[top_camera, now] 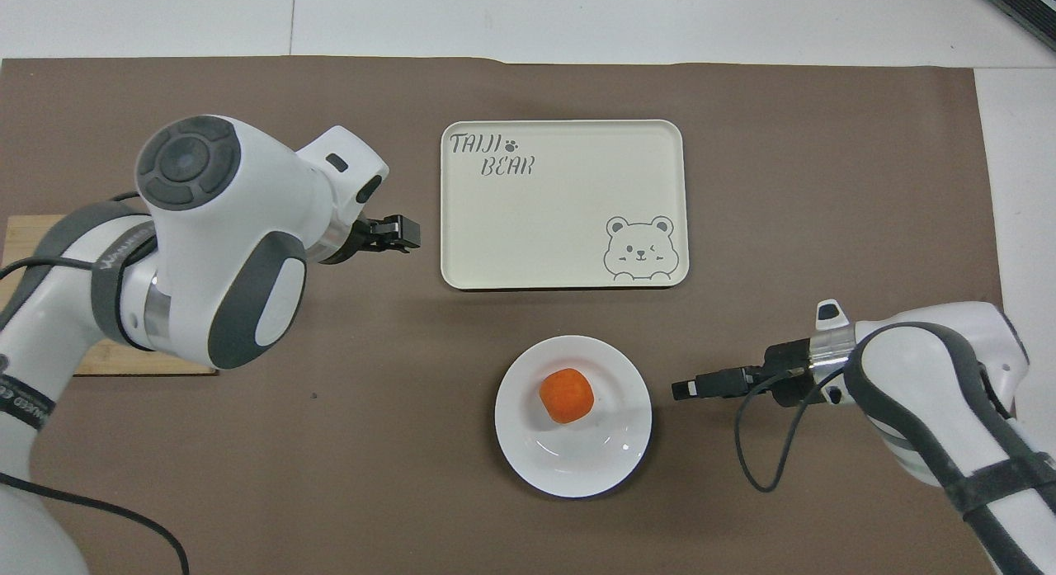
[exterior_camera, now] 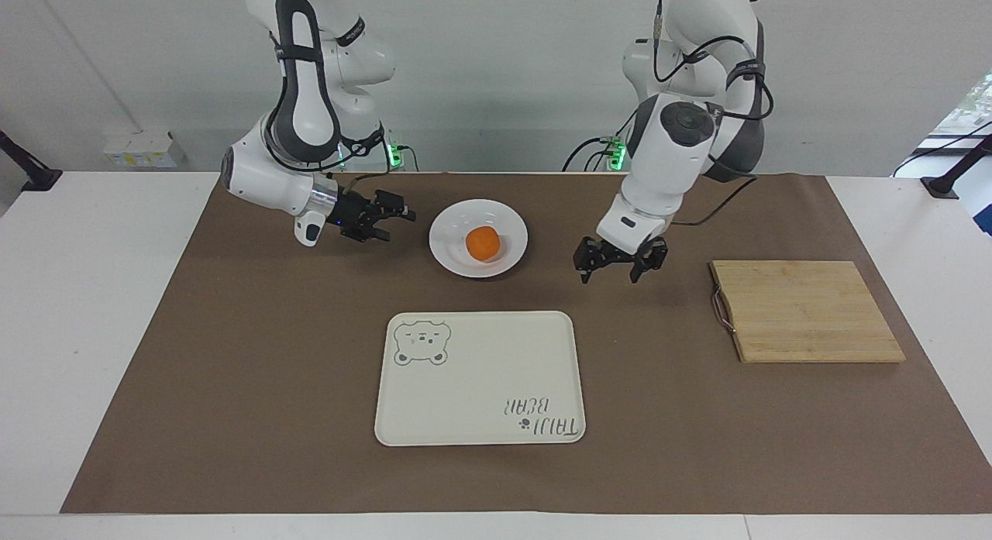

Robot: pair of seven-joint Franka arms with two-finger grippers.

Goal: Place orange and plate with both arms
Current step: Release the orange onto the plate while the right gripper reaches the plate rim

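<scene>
The orange [exterior_camera: 483, 243] lies in the middle of the white plate [exterior_camera: 457, 222], which rests on the brown mat near the robots. Both also show in the overhead view: the orange [top_camera: 567, 394] and the plate [top_camera: 577, 468]. My left gripper [exterior_camera: 618, 270] is open and empty, up in the air over the mat between the plate and the cutting board; in the overhead view [top_camera: 403, 233] it shows beside the tray. My right gripper [exterior_camera: 394, 224] is open and empty, raised over the mat and slanting down, pointing at the plate's rim a short gap away; it also shows in the overhead view [top_camera: 686, 388].
A cream tray [exterior_camera: 480, 377] with a bear drawing lies farther from the robots than the plate. A wooden cutting board [exterior_camera: 806, 311] with a metal handle lies toward the left arm's end; in the overhead view the board [top_camera: 33, 253] is mostly covered by the left arm.
</scene>
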